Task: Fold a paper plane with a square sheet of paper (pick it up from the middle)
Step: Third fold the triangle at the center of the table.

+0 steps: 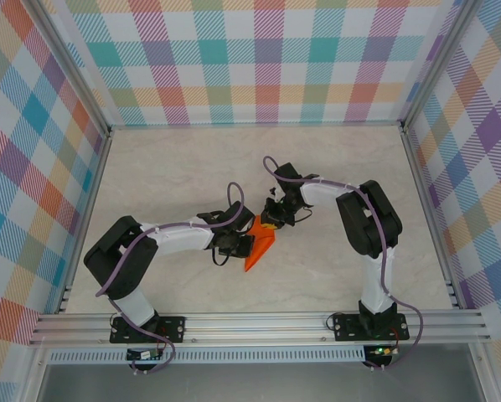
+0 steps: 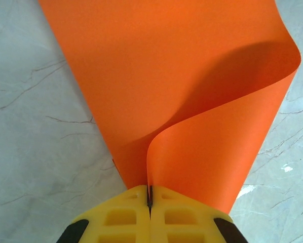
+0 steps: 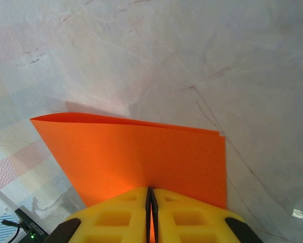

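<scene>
Orange paper plane [image 1: 258, 250] tight in left gripper [image 2: 149, 201]; right gripper [image 3: 151, 198] opening

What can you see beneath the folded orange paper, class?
Pale marbled tabletop shows around the orange paper, pinched by the left gripper. The patch directly beneath the sheet is covered.

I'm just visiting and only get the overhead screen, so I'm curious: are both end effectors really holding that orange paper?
Observer: No, only the left one. The left wrist camera shows the left end effector shut on the paper.
Operator: And the right one?
Observer: The right end effector is slightly open, at a doubled edge.
Operator: Is the paper flat?
Observer: No. Near the left end effector it curls over in a soft, uncreased bend.
</scene>
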